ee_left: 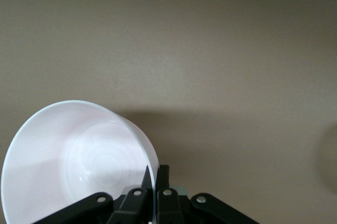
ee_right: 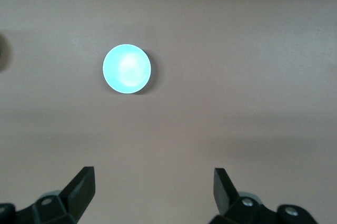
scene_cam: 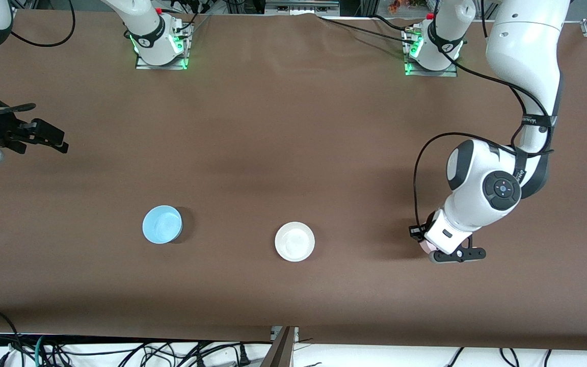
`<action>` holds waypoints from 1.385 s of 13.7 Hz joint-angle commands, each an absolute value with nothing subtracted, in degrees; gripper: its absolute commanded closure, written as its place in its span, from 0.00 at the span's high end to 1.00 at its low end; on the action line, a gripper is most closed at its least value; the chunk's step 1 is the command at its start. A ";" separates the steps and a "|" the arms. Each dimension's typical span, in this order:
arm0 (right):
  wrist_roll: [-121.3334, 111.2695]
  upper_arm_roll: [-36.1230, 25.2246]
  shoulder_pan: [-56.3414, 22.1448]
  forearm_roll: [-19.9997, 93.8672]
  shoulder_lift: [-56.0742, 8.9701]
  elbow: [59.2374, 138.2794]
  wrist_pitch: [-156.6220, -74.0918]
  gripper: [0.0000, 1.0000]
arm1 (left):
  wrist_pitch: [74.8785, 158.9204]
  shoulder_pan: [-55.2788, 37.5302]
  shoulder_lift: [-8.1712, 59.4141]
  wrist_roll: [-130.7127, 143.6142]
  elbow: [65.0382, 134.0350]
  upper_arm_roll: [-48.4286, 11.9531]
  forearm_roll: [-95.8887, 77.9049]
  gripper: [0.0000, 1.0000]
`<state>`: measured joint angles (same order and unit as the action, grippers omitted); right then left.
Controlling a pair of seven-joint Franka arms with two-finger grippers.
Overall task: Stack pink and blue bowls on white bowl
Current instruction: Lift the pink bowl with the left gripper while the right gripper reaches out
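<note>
My left gripper [scene_cam: 428,248] is low over the table toward the left arm's end, shut on the rim of the pale pink bowl [scene_cam: 424,246], which is mostly hidden under the hand. In the left wrist view the fingers [ee_left: 164,182] pinch the bowl's wall [ee_left: 79,155], one inside and one outside. The white bowl [scene_cam: 294,241] sits mid-table. The light blue bowl [scene_cam: 162,224] sits beside it toward the right arm's end and shows in the right wrist view [ee_right: 127,69]. My right gripper [scene_cam: 61,142] is open and empty, held high at the right arm's end [ee_right: 154,179].
The brown table [scene_cam: 293,127] carries only the three bowls. Both arm bases [scene_cam: 161,46] stand along its edge farthest from the front camera. Cables [scene_cam: 120,351] hang below the table's near edge.
</note>
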<state>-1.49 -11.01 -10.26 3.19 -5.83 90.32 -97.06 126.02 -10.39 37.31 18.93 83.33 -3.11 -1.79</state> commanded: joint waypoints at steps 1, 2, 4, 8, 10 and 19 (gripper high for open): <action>-2.11 -10.72 -10.46 2.99 -5.71 90.26 -97.38 1.00 | 123.67 -12.82 36.74 24.76 82.27 -2.81 -0.44 0.00; -2.20 -10.72 -10.63 3.16 -6.06 90.26 -98.17 1.00 | 122.97 -13.96 36.30 26.87 82.00 -2.73 -0.44 0.00; -2.29 -10.63 -10.72 3.08 -9.56 90.18 -99.40 1.00 | 121.65 -16.77 36.04 32.05 81.65 -2.55 -0.44 0.00; -2.90 -10.63 -11.69 2.73 -13.88 90.26 -100.37 1.00 | 121.20 -21.70 36.04 42.68 79.91 -2.46 1.92 0.00; -2.99 -10.63 -12.56 2.73 -15.91 90.18 -101.51 1.00 | 119.36 -24.68 36.30 48.66 79.02 -2.37 4.65 0.00; -3.34 -10.90 -12.30 2.98 -19.75 85.96 -100.27 1.00 | 116.28 -31.98 41.30 65.81 69.10 -1.41 5.10 0.00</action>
<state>-2.47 -10.90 -12.52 2.87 -16.14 86.24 -99.51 118.11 -29.72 38.22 61.25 74.39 -2.78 3.89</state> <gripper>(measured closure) 0.000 0.960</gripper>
